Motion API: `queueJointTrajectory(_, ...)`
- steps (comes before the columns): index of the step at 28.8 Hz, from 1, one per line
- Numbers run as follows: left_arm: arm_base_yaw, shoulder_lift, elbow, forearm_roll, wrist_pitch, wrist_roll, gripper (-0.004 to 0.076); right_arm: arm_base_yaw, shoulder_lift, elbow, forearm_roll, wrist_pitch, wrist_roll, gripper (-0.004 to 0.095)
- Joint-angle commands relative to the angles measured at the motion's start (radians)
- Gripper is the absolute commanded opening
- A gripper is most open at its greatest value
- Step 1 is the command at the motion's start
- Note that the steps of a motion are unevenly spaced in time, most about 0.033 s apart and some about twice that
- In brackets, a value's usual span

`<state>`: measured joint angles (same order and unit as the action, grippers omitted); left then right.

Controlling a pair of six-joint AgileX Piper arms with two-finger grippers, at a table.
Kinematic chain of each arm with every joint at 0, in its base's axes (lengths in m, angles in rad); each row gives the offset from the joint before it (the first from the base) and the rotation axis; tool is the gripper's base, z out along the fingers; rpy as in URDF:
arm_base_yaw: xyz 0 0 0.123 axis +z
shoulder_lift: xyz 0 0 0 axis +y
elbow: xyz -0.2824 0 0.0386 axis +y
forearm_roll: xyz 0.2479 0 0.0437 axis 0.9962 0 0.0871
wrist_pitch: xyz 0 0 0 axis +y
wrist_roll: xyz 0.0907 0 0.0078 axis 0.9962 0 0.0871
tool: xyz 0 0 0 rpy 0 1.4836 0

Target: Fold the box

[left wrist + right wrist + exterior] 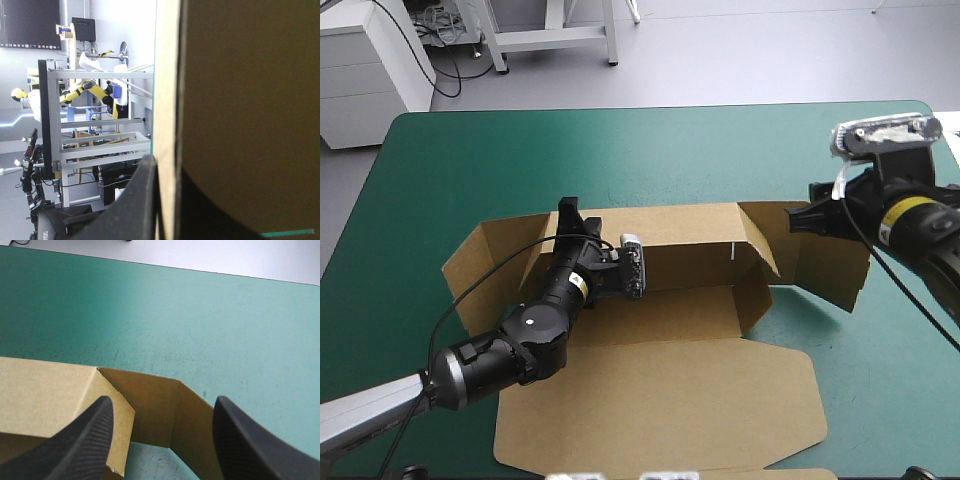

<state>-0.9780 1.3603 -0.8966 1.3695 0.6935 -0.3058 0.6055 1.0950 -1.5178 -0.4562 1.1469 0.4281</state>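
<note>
Box [670,325]: lying mid-table on the teal-green cover [470,160], its back wall [690,225] standing and its lid [660,400] lying flat toward the near edge.
Inside: my left arm is reaching across its floor.
Left gripper [570,212]: I am pinching the back wall near its left end, fingers all but closed on the board.
Right gripper [162,402]: hovering about half open over the right-end flaps [830,265], gripping nothing.
</note>
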Motion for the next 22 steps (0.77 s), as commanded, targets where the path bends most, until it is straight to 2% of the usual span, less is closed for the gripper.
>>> queueJointTrajectory(1,-0.016,-0.02,-0.007,-0.031,0.001,-0.026,-0.0008,-0.003,0.094,-0.152,-0.055,0.041,-0.047,0.0541)
queueJointTrajectory(5,-0.016,-0.02,-0.007,-0.029,0.003,-0.026,-0.0008,-0.084,0.229,-0.314,0.003,0.089,-0.109,0.0541)
queueJointTrajectory(8,-0.016,-0.02,-0.007,-0.029,0.003,-0.026,-0.0008,-0.204,0.307,-0.401,0.173,0.089,-0.204,0.0541)
queueJointTrajectory(10,-0.016,-0.02,-0.007,-0.029,-0.008,-0.026,-0.0008,-0.299,0.364,-0.45,0.348,0.095,-0.299,0.0541)
queueJointTrajectory(15,-0.016,-0.02,-0.007,-0.025,-0.059,-0.018,-0.0008,-0.443,0.491,-0.493,0.584,0.104,-0.416,0.0541)
queueJointTrajectory(17,-0.016,-0.02,-0.007,-0.005,-0.081,-0.016,-0.0008,-0.461,0.528,-0.491,0.628,0.104,-0.449,0.0541)
queueJointTrajectory(22,-0.016,-0.02,-0.007,0.032,-0.087,-0.016,-0.0008,-0.46,0.606,-0.491,0.631,0.104,-0.496,0.0541)
